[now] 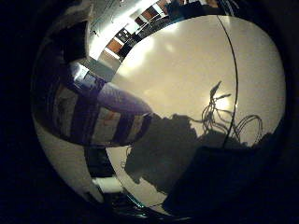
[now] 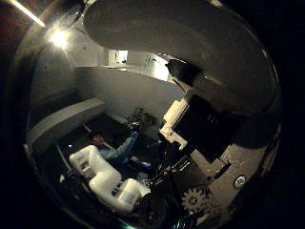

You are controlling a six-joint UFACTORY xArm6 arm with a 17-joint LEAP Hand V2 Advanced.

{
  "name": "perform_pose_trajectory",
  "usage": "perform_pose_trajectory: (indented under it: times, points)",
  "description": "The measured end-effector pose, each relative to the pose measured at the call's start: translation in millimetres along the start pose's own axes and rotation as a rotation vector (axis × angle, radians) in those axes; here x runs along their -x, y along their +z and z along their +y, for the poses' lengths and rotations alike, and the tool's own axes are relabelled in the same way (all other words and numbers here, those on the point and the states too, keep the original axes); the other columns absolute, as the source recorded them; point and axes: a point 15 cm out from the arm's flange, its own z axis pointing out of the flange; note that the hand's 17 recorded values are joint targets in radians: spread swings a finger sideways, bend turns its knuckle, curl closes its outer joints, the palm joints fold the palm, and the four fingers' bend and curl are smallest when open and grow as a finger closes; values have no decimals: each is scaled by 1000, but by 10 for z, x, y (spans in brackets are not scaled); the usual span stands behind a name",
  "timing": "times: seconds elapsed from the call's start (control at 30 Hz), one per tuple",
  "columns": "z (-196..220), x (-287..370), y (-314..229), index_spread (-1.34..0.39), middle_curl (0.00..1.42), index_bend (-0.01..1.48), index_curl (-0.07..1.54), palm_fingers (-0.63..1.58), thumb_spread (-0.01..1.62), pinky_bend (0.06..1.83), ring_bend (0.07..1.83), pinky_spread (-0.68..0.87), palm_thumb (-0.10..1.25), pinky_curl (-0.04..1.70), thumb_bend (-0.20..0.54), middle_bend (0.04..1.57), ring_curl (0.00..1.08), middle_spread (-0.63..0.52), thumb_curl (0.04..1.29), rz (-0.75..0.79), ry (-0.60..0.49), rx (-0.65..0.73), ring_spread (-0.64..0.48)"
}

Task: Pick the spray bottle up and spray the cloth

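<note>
The hand (image 2: pixel 112 183) is up in the air over a pale table (image 1: pixel 187 70). The white fingers (image 2: pixel 95 167) that show are stretched out and loose, and nothing is in them. Black parts and a little gear wheel (image 2: pixel 193 199) of the hand sit next to them. A blue spray bottle with dark and light stripes shows against the table, and it looks big, so it is close to the palm. A big dark shadow (image 1: pixel 163 149) falls on the table just beside the bottle and touches its tip. I can find the spray bottle in the little finger view. A wide grey round shape (image 2: pixel 176 47) fills one side of the thumb view, but I cannot tell what it is.
</note>
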Motion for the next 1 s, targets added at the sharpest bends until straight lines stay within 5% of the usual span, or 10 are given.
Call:
perform_pose_trajectory:
  times: [0.33, 0.7, 1.0]
  points:
    - [145, -109, 124, -182, 602, 1026, 597, 1176, 1003, 968, 1210, -312, 947, 958, -26, 1243, 714, -88, 531, 0, 0, 53, -197]
    - [345, -32, 85, -371, 484, 254, 465, 988, 915, 1092, 1150, -450, 831, 732, -31, 822, 546, -144, 481, -32, -34, 149, -180]
    - [412, -50, 4, -479, 422, 180, 408, 667, 941, 1112, 1058, -432, 788, 635, -29, 507, 481, -161, 442, -21, -53, 189, -236]
